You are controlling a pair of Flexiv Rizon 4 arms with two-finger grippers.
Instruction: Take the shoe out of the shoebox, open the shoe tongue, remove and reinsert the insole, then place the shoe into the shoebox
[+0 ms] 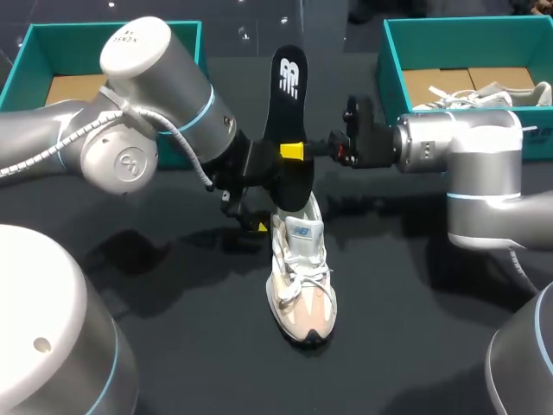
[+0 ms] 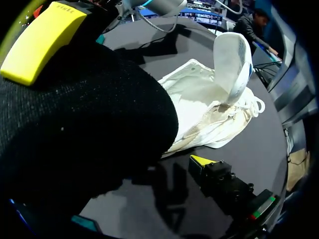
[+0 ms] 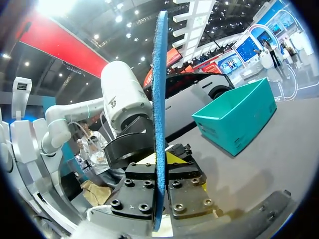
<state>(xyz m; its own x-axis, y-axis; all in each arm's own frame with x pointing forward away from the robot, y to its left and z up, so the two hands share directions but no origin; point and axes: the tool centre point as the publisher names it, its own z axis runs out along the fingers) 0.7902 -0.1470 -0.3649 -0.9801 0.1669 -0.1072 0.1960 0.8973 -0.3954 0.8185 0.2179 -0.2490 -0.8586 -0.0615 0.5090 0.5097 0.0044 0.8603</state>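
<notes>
- The right hand [image 1: 295, 151] clamps the insole [image 1: 288, 86] upright over the shoe [image 1: 302, 277], which stands on the worktop [image 1: 190, 337].
- The left hand [image 1: 251, 212] is at the heel; its grip is open.
- Feed the insole in toe-first and keep the heel braced.

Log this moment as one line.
insole out, upright | right gripper shut on it | left gripper beside heel of shoe | shoe on table

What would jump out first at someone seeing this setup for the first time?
A black insole stands upright mid-table, gripped by the right hand just above a pale sneaker on the dark table. The left hand sits by the sneaker's heel. The left shoebox and right shoebox, both teal, sit at the far corners, and the right one holds another shoe.
</notes>
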